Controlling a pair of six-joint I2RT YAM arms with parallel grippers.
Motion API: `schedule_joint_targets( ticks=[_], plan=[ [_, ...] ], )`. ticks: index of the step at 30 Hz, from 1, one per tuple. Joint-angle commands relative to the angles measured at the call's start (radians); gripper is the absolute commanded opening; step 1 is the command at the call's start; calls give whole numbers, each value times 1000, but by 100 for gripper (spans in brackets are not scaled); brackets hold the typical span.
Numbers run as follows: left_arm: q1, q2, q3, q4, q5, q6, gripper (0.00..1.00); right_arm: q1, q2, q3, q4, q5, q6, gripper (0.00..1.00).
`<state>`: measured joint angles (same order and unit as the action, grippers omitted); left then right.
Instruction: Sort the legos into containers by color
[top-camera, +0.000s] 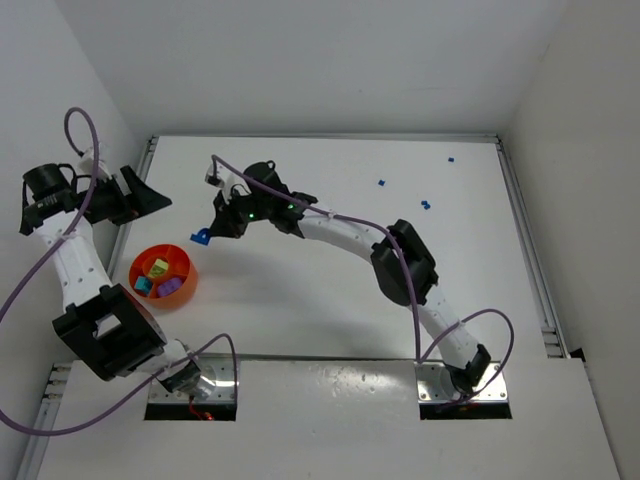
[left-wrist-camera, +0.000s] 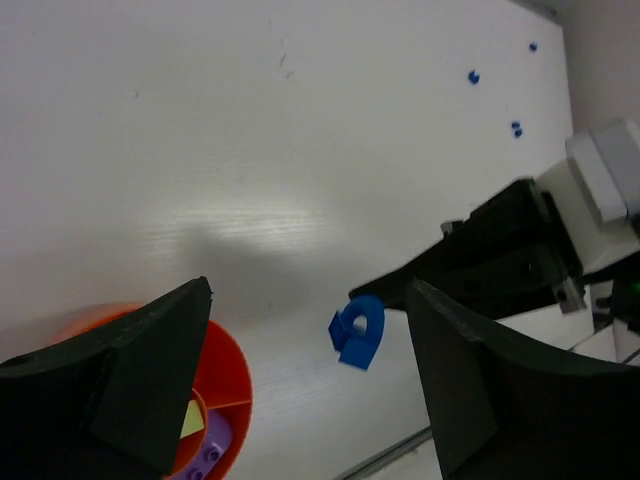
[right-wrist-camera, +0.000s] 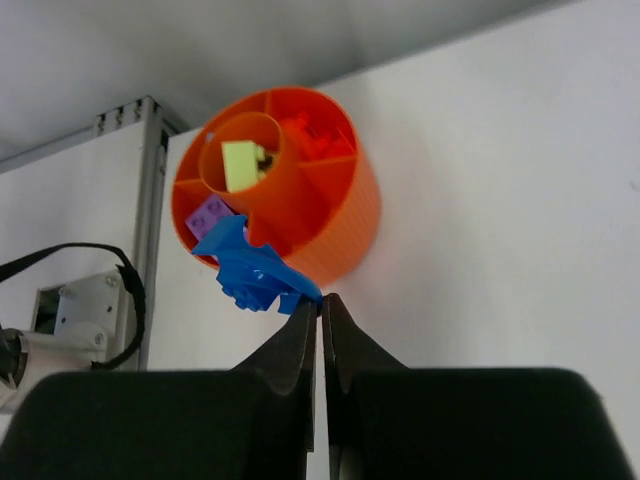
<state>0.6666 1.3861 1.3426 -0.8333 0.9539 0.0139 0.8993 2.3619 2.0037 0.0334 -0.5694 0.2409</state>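
Right hand (right-wrist-camera: 320, 302) pinches a blue lego (right-wrist-camera: 250, 270), hiding part of the orange bowl (right-wrist-camera: 345, 215).

Bright, even overhead light washes my white desk (top-camera: 330, 300) in the top view, leaving only faint grey shadows right of the orange bowl (top-camera: 188, 290). From my left wrist, a soft shadow and a pale sheen lie on the desk beyond the bowl; my left end effector (left-wrist-camera: 310, 295) shows fingers (left-wrist-camera: 130, 380) black and blurred. From my right wrist, the blue lego (right-wrist-camera: 255, 275) at my right end effector (right-wrist-camera: 320, 300) and the bowl behind it are blurred, while the wall (right-wrist-camera: 200, 40) above the bowl is dim grey.
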Motion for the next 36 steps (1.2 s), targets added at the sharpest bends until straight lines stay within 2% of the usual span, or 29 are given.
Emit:
schedule_joint_targets(
  ticks=[1,4,7,10,12,16,21,28,36],
  plan=[
    [-32,-33,-17,-141,-27,259,80,-48,-113,-40,2,23,15,0],
    [-41,-51,-39,-183,-27,357,62,-76,-131,-83,-79,-26,6,0],
    [-100,-52,-39,-228,-27,431,56,-94,-156,-108,-154,-67,-20,0],
    [-188,-61,-49,-237,-63,454,56,-94,-181,-135,-174,-76,-29,0],
    [-263,-73,-59,-202,-96,425,59,-94,-181,-135,-185,-76,-29,0],
    [-390,-82,-68,-112,-162,331,73,-94,-181,-135,-185,-87,-18,0],
    [-508,-73,-68,-67,-213,267,73,-94,-181,-135,-176,-87,-9,0],
    [-536,-44,-77,-36,-264,239,73,-94,-201,-158,-176,-87,-9,0],
    [-536,-13,-86,-36,-236,239,65,-94,-211,-158,-158,-87,0,0]
  ],
)
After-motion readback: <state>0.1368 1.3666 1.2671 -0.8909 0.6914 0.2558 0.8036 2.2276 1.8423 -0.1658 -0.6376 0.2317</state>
